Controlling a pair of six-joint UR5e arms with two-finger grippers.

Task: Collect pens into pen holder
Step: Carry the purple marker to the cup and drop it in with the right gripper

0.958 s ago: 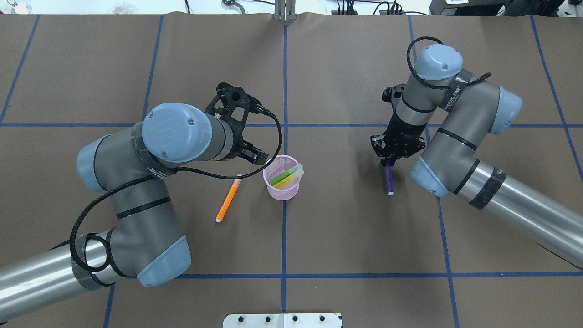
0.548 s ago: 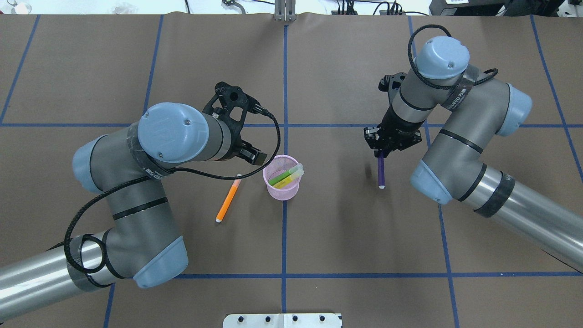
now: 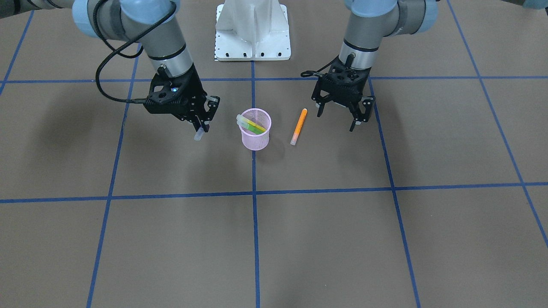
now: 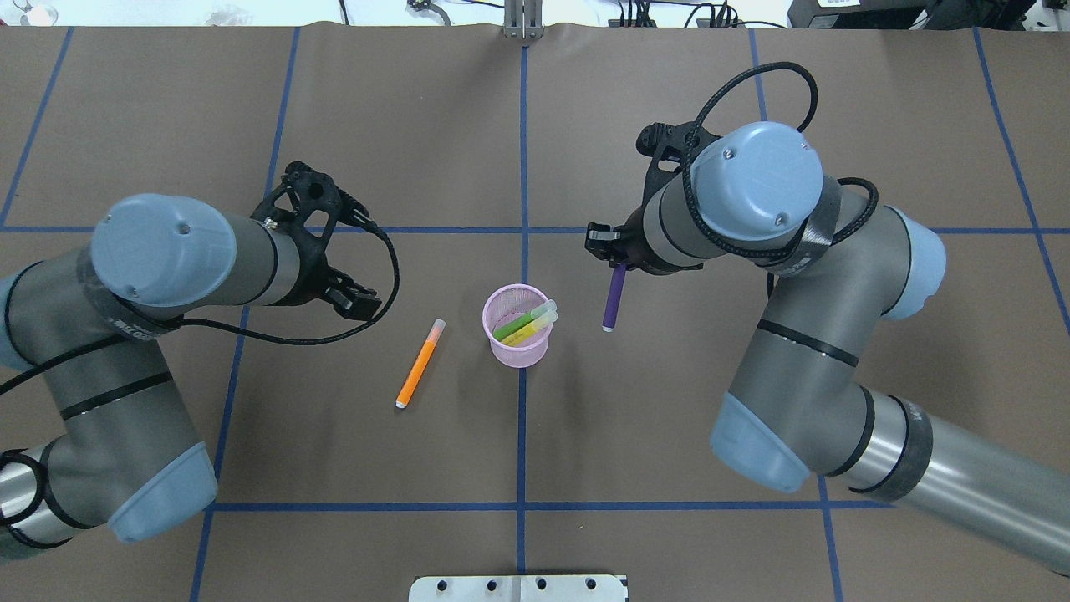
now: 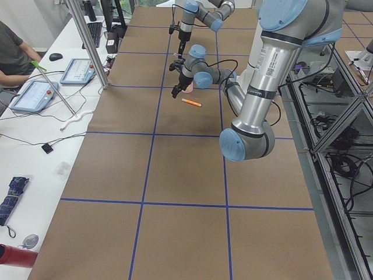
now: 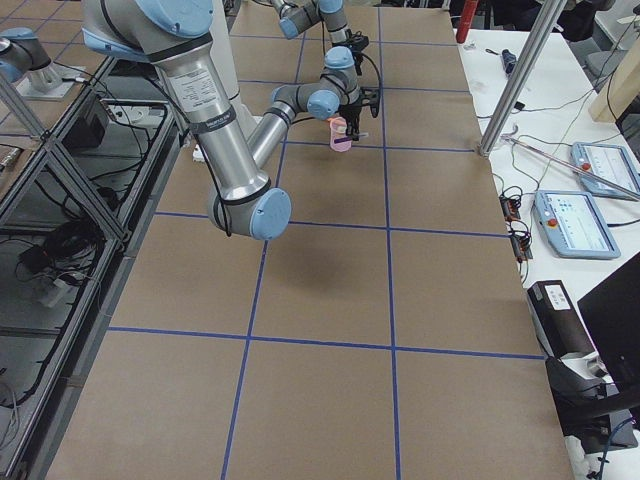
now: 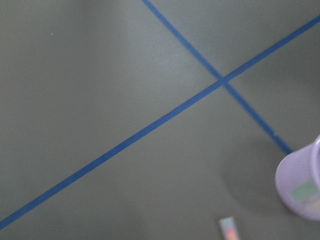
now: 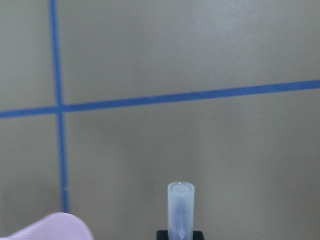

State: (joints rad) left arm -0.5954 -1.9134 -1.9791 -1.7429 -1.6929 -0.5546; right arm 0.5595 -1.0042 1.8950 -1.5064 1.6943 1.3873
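Right pincer (image 3: 201,125): clenched on the purple pen (image 4: 614,298), which it grips near the capped end. The pen is held nearly level, with its pale cap (image 8: 180,207) pointing away from the robot. In the front-facing view the cap appears clear of the worktop (image 4: 669,418). The pen sits just beside the pen holder (image 4: 518,355), on the robot's right of it, apart from the rim and not over the opening. In the right wrist view the cap projects from between the fingers, and a curve of the pink holder shows in the lower-left corner.

Pen holder: a pink wire-mesh cup standing upright on a blue tape line near the middle of the worktop. Inside it, the green pen (image 4: 518,323) and the yellow pen (image 4: 527,336) lean together. Their pale caps rest against the rim on the robot's right side and stick out a little past it.

Orange pen (image 4: 420,364): lying flat on the worktop on the robot's left of the holder, near it but not touching. Its pale capped end lies nearest the holder's side and its body angles away toward the robot.

Left pincer (image 3: 336,119): released, with the fingers spread and nothing between them. It hangs over bare worktop further to the robot's left, apart from the orange pen. The left wrist view shows mainly crossing blue tape lines, with the holder's wall at the right edge and the orange pen's cap at the bottom edge.
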